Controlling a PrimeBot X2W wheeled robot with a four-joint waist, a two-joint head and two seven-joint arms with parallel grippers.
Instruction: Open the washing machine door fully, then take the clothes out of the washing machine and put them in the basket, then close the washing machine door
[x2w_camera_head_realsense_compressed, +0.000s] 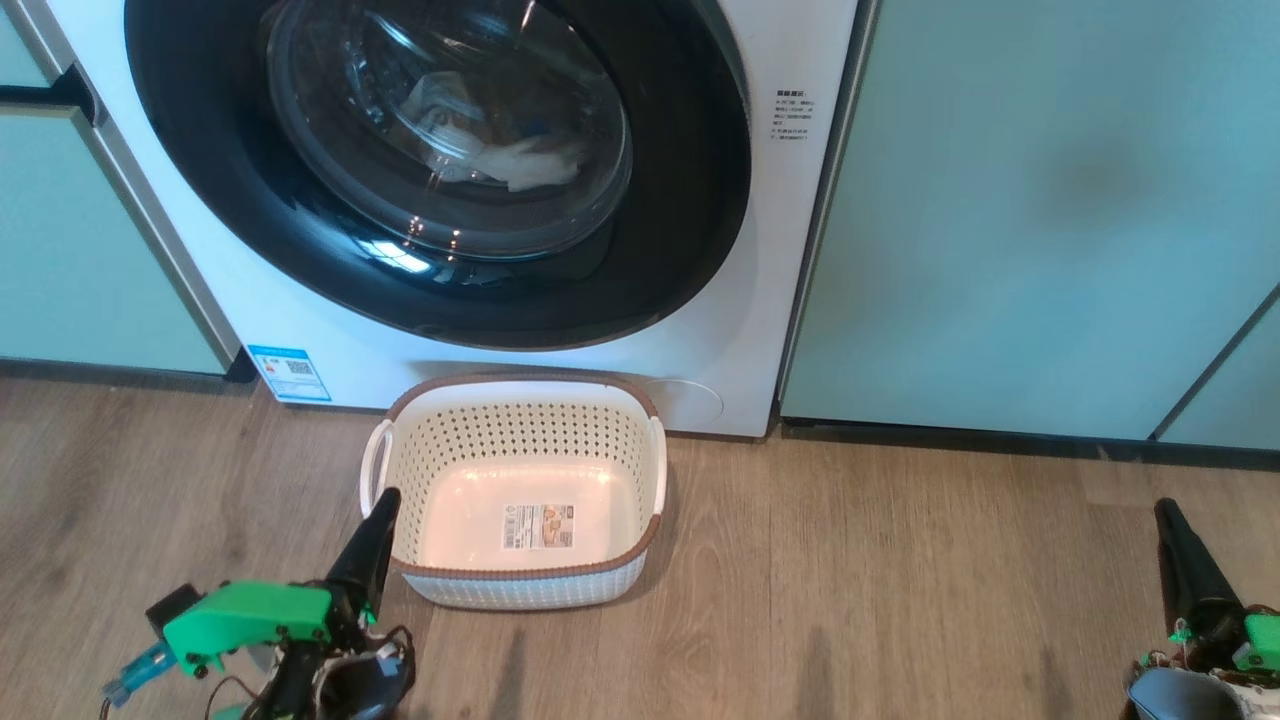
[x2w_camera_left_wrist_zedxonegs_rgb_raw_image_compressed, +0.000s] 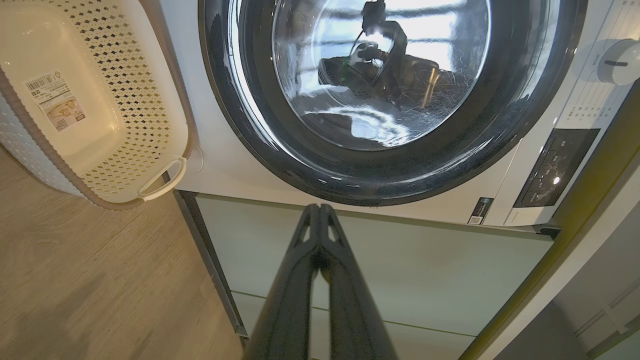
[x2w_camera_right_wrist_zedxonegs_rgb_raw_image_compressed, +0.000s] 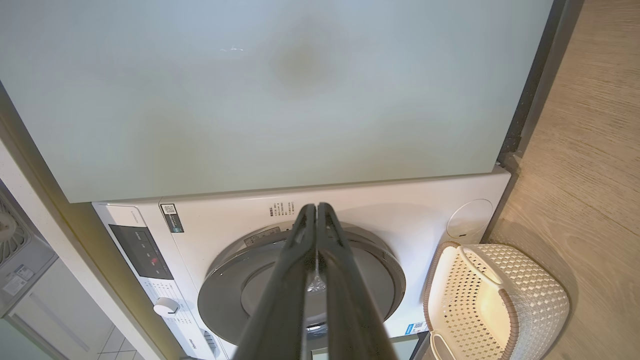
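Now, at the far left, my left claw (x2w_camera_head_realsense_compressed: 386, 500) hangs high over the wooden floor (x2w_camera_head_realsense_compressed: 900, 600). Its two dark fingers are pressed together, clenched on nothing. From the head view its tip lies across the left wall of the basket (x2w_camera_head_realsense_compressed: 520, 592), but they do not touch. Behind it stands the washing machine (x2w_camera_head_realsense_compressed: 720, 330), white, with a small blue label (x2w_camera_head_realsense_compressed: 290, 373) at its lower left corner. The washing machine door (x2w_camera_head_realsense_compressed: 230, 210) is slightly ajar, its glossy black rim around the bulging glass. Through the glass I see the clothes (x2w_camera_head_realsense_compressed: 535, 165), a pale piece lying inside the drum. The basket stands on the floor just in front of the machine, below the door, upright, and the label sticker (x2w_camera_head_realsense_compressed: 538, 526) on its bottom is plain to see. Right of the machine there is a pale green cabinet front (x2w_camera_head_realsense_compressed: 1050, 200). At the far right my right claw (x2w_camera_head_realsense_compressed: 1166, 508) is also high above the floor, well apart from the basket, fingers clenched together and grasping nothing.
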